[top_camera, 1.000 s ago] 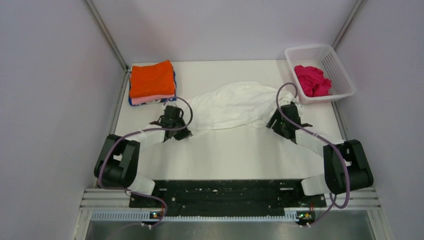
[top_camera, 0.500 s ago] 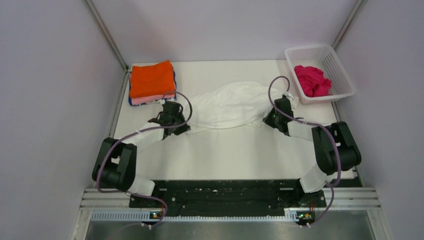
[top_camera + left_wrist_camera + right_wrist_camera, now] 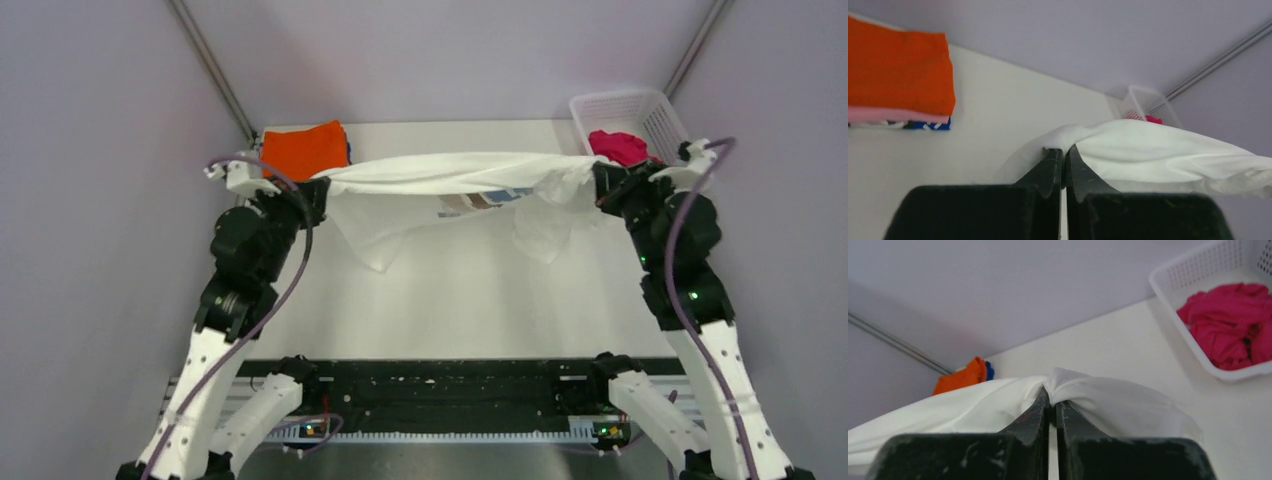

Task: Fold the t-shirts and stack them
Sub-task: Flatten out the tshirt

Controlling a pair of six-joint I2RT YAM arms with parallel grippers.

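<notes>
I have the white t-shirt [image 3: 440,178] strung in the air between both arms, above the far half of the table [image 3: 470,310]. The left gripper [image 3: 1064,151] is clamped tight on the shirt's left end, with cloth bunched over its fingertips. The right gripper [image 3: 1052,401] pinches the right end just as tightly. The top edge runs nearly straight from one to the other. Two loose flaps hang below it, one left of centre and one nearer the right; I can't tell whether their tips touch the table. A bit of blue and brown print shows under the middle.

In the far left corner sits the folded stack, orange shirt [image 3: 303,152] on top and a pink shirt [image 3: 893,115] beneath, just beyond my left gripper. The basket [image 3: 655,108] holding the magenta shirt [image 3: 615,145] is in the far right corner, just behind my right gripper. Open tabletop lies between the hanging cloth and the arm bases. The side walls stand close beside both arms.
</notes>
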